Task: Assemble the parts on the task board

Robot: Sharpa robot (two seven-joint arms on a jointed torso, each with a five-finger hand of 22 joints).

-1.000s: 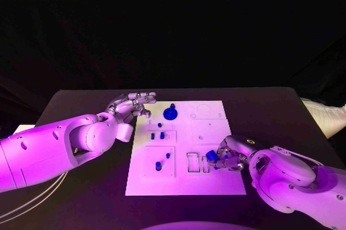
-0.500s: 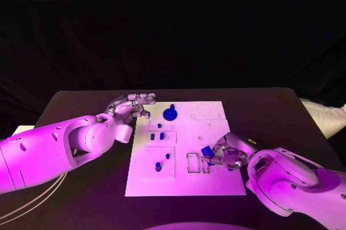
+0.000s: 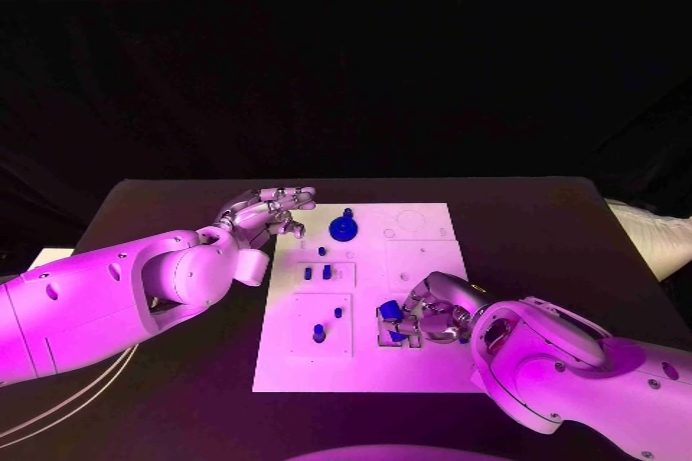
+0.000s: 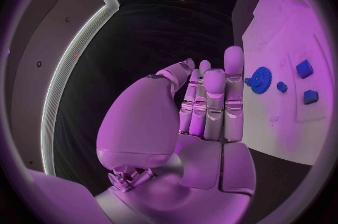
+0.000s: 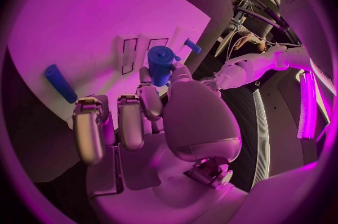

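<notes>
The white task board lies mid-table. My right hand hovers over the board's near right part and pinches a blue cylindrical part just above two rectangular slots. The right wrist view shows that part held between thumb and a finger of the right hand, with the slots beyond it. My left hand is at the board's far left corner, fingers straight, holding nothing; the left wrist view shows that hand beside the blue gear.
A blue gear sits at the board's far middle. Small blue pegs stand in the left column, with others nearer me. A loose blue part lies on the board by my right hand.
My right hand has carried the blue part a little leftward, above the rectangular slots. The left hand has stayed in place.
</notes>
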